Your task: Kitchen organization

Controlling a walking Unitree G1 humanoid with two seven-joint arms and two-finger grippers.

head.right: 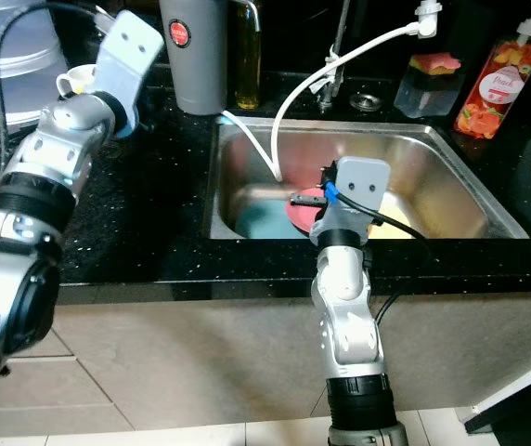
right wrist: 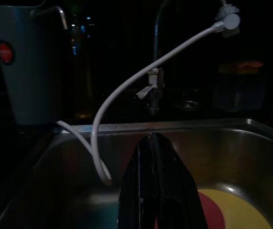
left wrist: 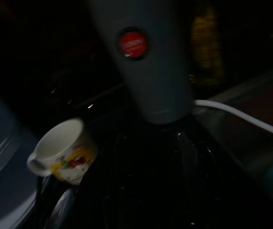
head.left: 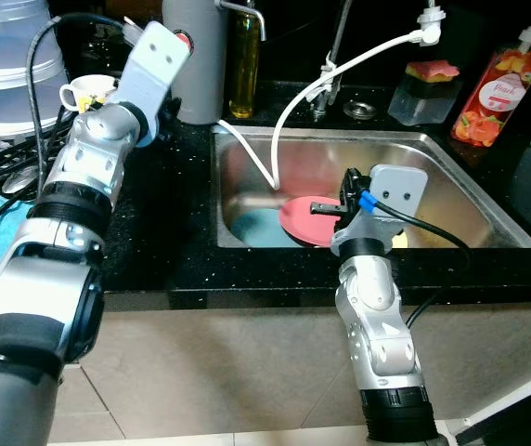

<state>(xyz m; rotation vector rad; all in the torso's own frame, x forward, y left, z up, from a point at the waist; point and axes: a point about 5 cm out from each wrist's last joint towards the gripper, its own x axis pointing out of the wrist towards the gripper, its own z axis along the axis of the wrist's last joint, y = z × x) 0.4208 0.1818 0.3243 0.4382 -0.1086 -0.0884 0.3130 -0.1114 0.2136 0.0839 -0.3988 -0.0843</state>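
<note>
- Still in the stainless steel sink (head.left: pixel 451 177): round red plate (head.left: pixel 304 221), round blue plate (head.left: pixel 252 227) beside it and partly under it, round yellow plate (head.right: pixel 388 219) on the far side of the red one. None lifted out yet.
- Poised over the red plate's rim: right end effector (right wrist: pixel 154 143), black fingers pressed together, gripping nothing.
- Dangling into the basin: white flexible hose (head.left: pixel 289 111) from the tap.
- Standing on the black speckled surface (head.left: pixel 168 223) left of the sink: tall grey cylindrical flask with a red badge (head.right: pixel 192 51), small white printed mug (left wrist: pixel 62 151).
- Raised near mug and flask: left end effector (left wrist: pixel 148 157), fingers too dark to judge.
- Likely early; most sorting left.
</note>
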